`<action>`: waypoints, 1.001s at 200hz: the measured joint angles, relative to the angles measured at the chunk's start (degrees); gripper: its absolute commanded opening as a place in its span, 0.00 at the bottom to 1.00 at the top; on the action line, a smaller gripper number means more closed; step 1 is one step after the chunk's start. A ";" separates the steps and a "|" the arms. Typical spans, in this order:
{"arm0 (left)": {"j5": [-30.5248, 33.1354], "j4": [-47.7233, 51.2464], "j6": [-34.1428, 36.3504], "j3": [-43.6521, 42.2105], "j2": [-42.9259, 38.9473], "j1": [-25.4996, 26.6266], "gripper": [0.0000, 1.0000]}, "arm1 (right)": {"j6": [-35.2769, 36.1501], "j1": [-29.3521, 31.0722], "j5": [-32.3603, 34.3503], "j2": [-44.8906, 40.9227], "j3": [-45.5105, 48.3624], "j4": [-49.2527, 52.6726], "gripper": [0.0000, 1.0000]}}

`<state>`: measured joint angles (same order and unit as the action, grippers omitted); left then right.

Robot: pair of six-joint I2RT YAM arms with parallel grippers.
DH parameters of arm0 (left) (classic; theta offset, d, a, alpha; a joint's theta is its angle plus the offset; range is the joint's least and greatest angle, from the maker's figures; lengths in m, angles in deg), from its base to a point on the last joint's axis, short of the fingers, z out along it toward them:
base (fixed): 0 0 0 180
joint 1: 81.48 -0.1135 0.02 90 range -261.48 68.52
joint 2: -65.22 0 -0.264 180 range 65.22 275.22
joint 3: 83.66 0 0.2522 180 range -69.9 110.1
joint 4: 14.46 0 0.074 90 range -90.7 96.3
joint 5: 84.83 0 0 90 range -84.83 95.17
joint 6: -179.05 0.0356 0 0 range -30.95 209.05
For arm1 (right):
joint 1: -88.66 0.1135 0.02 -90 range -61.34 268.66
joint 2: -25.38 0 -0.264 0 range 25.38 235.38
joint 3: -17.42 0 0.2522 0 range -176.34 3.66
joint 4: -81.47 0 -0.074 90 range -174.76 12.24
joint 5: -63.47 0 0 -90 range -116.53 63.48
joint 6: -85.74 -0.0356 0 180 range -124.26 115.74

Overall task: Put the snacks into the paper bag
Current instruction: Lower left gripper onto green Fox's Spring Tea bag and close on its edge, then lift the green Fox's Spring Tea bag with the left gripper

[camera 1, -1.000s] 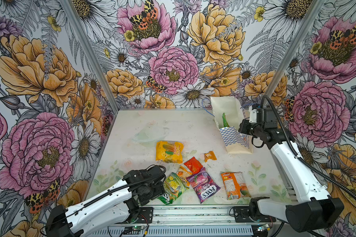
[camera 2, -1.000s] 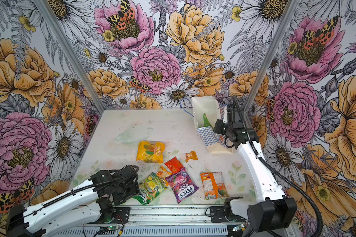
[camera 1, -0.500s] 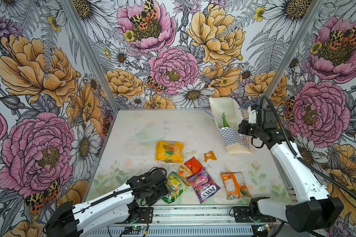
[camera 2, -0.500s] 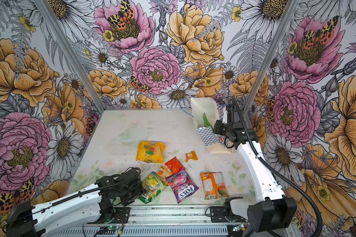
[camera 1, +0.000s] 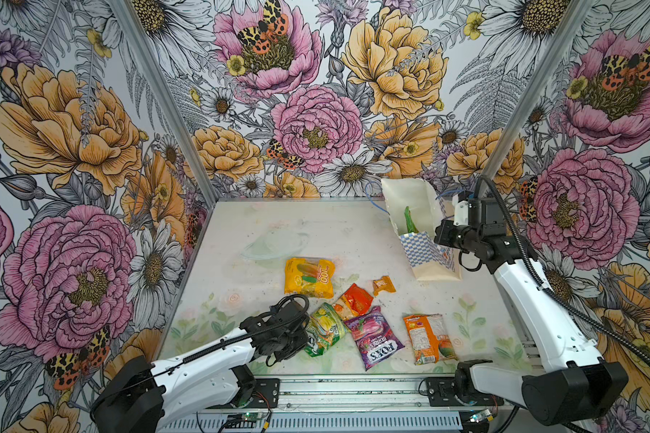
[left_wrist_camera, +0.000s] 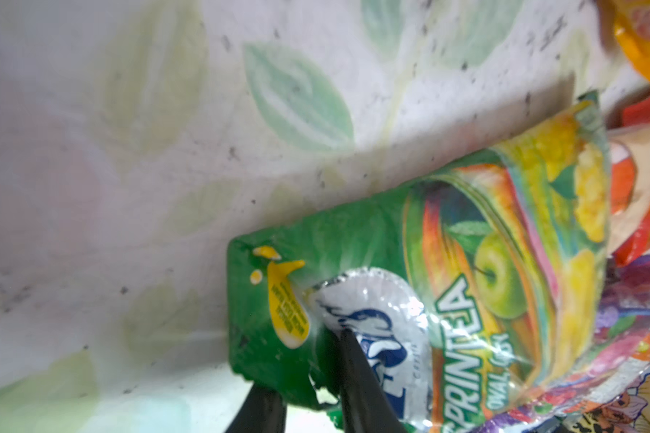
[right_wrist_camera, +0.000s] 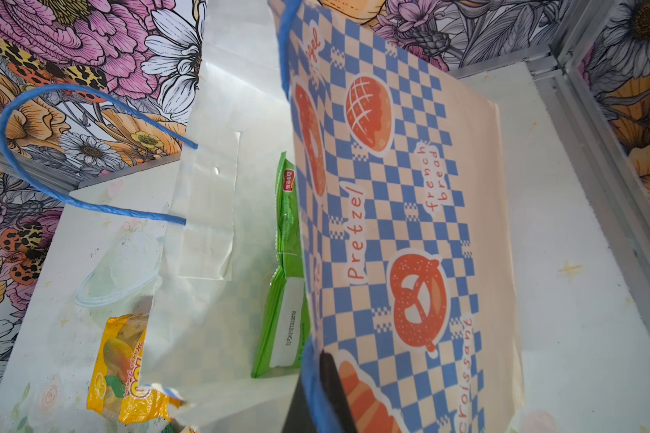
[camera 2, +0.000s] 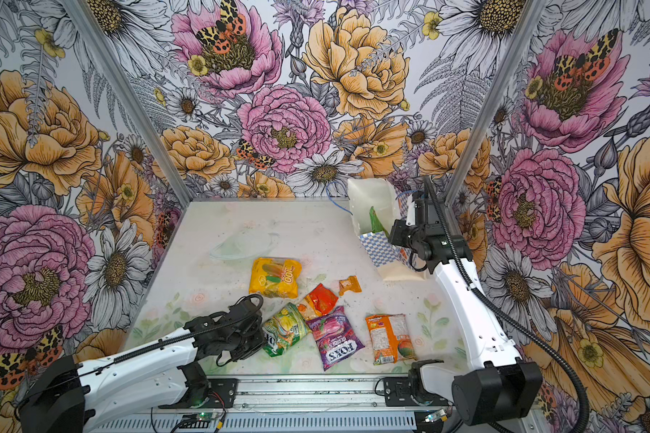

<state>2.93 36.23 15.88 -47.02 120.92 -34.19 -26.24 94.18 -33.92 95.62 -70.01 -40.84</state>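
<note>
Wallpaper of huge pink and orange blooms closed in three sides of the booth. The pale table wore a faded leaf print flecked with dark grit.

At the near left, the left gripper lay low against the green fruit packet. Both top views hid its fingers under the wrist. Only the left wrist view showed the grip, still closing on the packet's corner. One finger lay over the glossy face and the other sat beneath the edge.

Behind that packet lay the yellow packet. To the right, the red packet and the purple packet, marked FOX'S, crowded against the green one. The small orange sweet lay apart, and the orange packet sat alone near the front edge.

At the right rear the paper bag stood tilted with its mouth open. The top views gave only a green sliver inside. The right wrist view showed the slim green packet standing on edge against the inside of the checkered wall. That view also showed pretzel and bread pictures outside and a blue cord handle.

The right gripper was closed on the bag's rim, with a dark finger flat against the outer wall.
</note>
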 measured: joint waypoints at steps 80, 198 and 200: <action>3.93 0.87 4.59 1.88 -6.99 -2.60 0.00 | -0.02 0.00 -0.44 -0.28 0.13 0.00 0.00; 3.74 11.13 19.15 23.58 -6.03 -7.54 0.00 | 0.20 -0.15 -0.96 -0.79 0.11 0.04 0.00; 3.69 11.39 19.50 24.00 -5.92 -7.69 0.00 | 0.22 -0.20 -1.01 -0.79 0.11 0.07 0.00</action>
<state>6.63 47.61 35.38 -23.03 115.00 -41.89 -26.02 93.99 -34.93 94.83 -69.90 -40.78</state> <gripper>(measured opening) 0.050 0.047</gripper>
